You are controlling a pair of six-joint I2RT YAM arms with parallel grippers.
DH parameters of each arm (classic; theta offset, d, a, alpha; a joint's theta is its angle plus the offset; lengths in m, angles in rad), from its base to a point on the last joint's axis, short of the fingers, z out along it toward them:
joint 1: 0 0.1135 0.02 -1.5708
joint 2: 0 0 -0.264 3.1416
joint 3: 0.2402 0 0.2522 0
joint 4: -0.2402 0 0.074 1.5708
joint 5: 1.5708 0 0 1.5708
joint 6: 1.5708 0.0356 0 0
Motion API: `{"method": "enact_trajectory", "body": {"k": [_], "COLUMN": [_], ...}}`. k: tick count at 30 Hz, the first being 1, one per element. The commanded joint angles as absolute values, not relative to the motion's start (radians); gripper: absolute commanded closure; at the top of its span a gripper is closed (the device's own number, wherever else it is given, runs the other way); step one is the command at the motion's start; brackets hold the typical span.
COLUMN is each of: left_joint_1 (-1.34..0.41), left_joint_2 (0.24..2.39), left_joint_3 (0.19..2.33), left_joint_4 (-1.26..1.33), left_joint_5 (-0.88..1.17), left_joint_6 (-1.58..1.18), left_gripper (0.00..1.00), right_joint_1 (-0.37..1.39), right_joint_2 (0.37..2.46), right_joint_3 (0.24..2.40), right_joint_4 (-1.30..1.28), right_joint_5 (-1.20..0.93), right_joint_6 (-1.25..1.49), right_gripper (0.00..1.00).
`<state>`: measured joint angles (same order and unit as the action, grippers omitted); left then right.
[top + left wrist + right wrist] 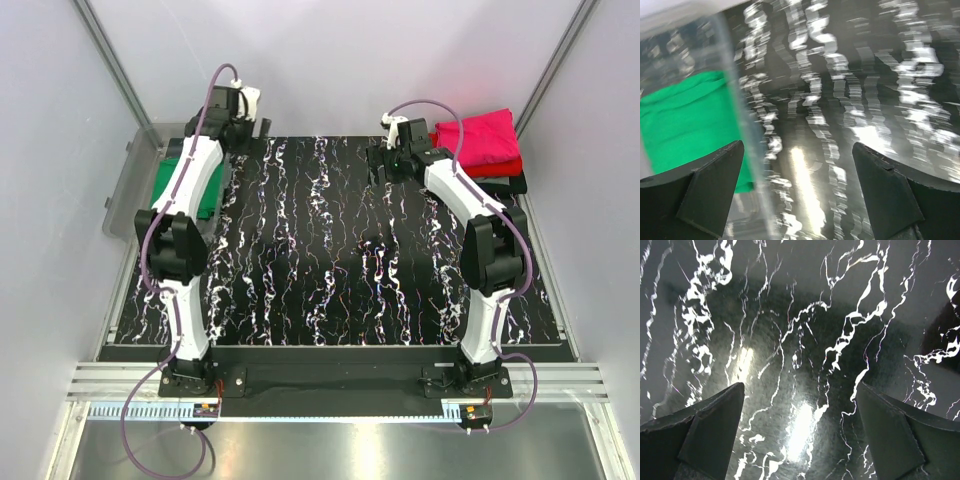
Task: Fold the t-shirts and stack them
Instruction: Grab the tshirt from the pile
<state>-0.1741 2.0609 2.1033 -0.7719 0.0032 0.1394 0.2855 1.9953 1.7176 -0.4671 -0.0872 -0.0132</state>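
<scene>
Green t-shirt [168, 183] lies folded inside the clear plastic bin [122, 200], to the left of the left end effector [796, 147] and just beyond the bin's see-through wall, which stands between the two. From above, the cloth's longer side seems to run near-to-far along the bin, roughly in line with the left forearm that partly covers it. The left end effector hangs over the marbled black bench [330, 260] right beside that wall, fingers spread wide with nothing between them.

The left arm is clearly the nearer one. To reach the shirt it would, I judge, have to shift left, clear the bin's wall and come down from above.

A magenta-pink t-shirt [482, 135] sits folded on a red t-shirt [508, 166], and that on a black t-shirt [510, 184]. This stack is just to the right of the right end effector [800, 385], which is also spread wide and holds nothing, over bare bench. The green shirt is well apart from it, on its far left side.
</scene>
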Motion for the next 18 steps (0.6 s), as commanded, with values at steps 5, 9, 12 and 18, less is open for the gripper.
{"method": "enact_trajectory", "body": {"k": [5,9,12,18], "left_joint_1": [-0.049,0.023,0.063,0.089], "left_joint_2": [2.164,2.187,2.213,2.261], "left_joint_3": [2.187,2.189,2.191,2.174], "left_joint_4": [-0.742,-0.764,-0.768,-0.784], "left_joint_5": [-0.092,-0.021,-0.031,-0.008], "left_joint_6": [0.216,0.213,0.219,0.267], "left_gripper": [0.21,0.31,0.33,0.43], "right_joint_1": [0.29,0.29,0.29,0.29], "right_joint_2": [1.919,1.873,1.87,1.855], "right_joint_3": [1.681,1.612,1.575,1.543], "right_joint_4": [-0.436,-0.436,-0.445,-0.457], "right_joint_5": [-0.161,-0.314,-0.318,-0.322], "right_joint_6": [-0.112,-0.14,-0.126,-0.133], "right_gripper": [0.0,0.0,0.0,0.0]}}
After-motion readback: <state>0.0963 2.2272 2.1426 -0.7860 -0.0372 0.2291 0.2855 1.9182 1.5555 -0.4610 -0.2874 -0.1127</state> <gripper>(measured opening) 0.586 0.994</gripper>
